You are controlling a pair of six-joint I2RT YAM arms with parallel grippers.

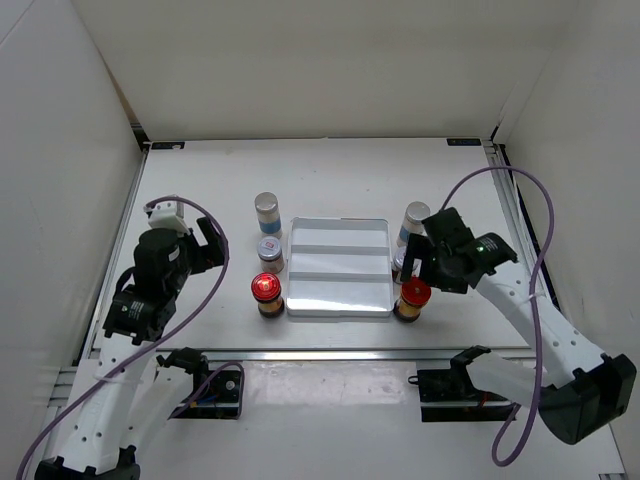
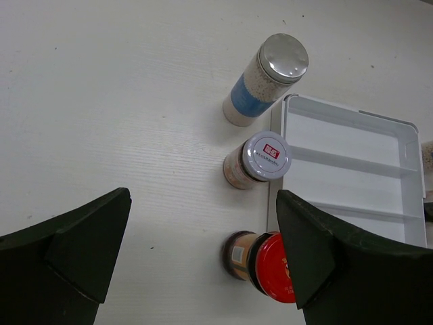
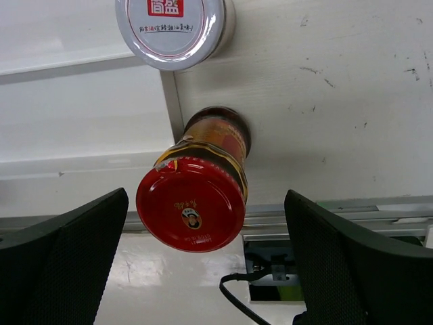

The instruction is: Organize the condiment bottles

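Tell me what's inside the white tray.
Nothing: the white stepped rectangular tray shows only bare steps. The condiment jars stand outside it, three along each side. None of its inside is covered.

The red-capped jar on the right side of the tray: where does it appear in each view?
Top external: red-capped jar at the white tray's near right corner.
Left wrist: not visible; the red cap there belongs to the other red-capped jar.
Right wrist: centre of the picture, cap towards the camera.
Shared landmark: the white tray.
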